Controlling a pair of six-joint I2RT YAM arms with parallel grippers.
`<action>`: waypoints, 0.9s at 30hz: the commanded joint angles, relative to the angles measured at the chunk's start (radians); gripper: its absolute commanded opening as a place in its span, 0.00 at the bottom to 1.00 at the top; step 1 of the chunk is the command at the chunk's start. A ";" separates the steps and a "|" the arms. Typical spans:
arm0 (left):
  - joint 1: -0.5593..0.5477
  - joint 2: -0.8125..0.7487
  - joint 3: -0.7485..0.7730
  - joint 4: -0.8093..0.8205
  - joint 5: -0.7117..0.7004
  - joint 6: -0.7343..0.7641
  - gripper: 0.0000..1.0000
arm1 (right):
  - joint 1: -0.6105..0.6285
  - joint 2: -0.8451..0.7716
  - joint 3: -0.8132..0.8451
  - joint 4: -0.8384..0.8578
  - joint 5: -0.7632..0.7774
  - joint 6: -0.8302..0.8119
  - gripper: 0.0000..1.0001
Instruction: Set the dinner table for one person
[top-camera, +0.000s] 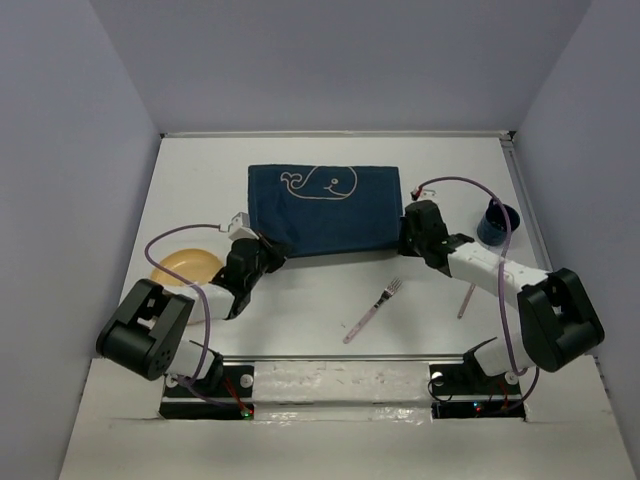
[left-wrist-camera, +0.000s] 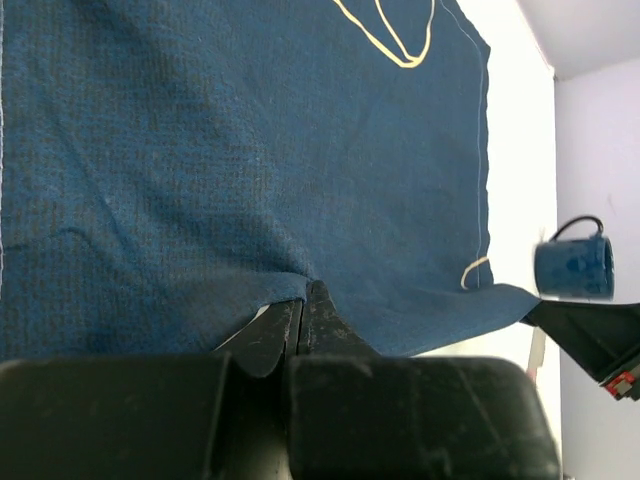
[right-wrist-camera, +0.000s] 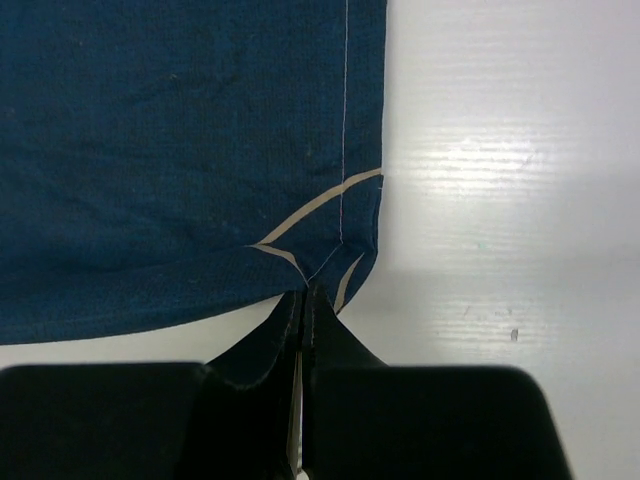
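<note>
A navy placemat (top-camera: 322, 212) with a white whale drawing lies on the white dinner table (top-camera: 300, 300). My left gripper (top-camera: 272, 253) is shut on the placemat's near left corner (left-wrist-camera: 290, 285). My right gripper (top-camera: 412, 240) is shut on its near right corner (right-wrist-camera: 330, 262). A blue mug (top-camera: 496, 222) stands right of the placemat and also shows in the left wrist view (left-wrist-camera: 574, 265). A yellow plate (top-camera: 184, 268) lies at the left. A pink-handled fork (top-camera: 372, 311) lies in front of the placemat.
A thin pink utensil (top-camera: 466, 298) lies at the right, partly under my right arm. Lavender walls enclose the table on three sides.
</note>
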 joint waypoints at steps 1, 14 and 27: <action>0.005 -0.064 -0.069 0.067 -0.085 0.036 0.00 | -0.029 -0.089 -0.046 -0.023 0.125 0.061 0.00; 0.002 -0.159 -0.106 0.022 -0.025 0.099 0.74 | -0.029 -0.219 -0.124 -0.098 0.100 0.167 0.56; 0.000 -0.446 -0.100 -0.154 -0.028 0.111 0.79 | -0.029 -0.130 -0.002 -0.074 0.034 0.077 0.68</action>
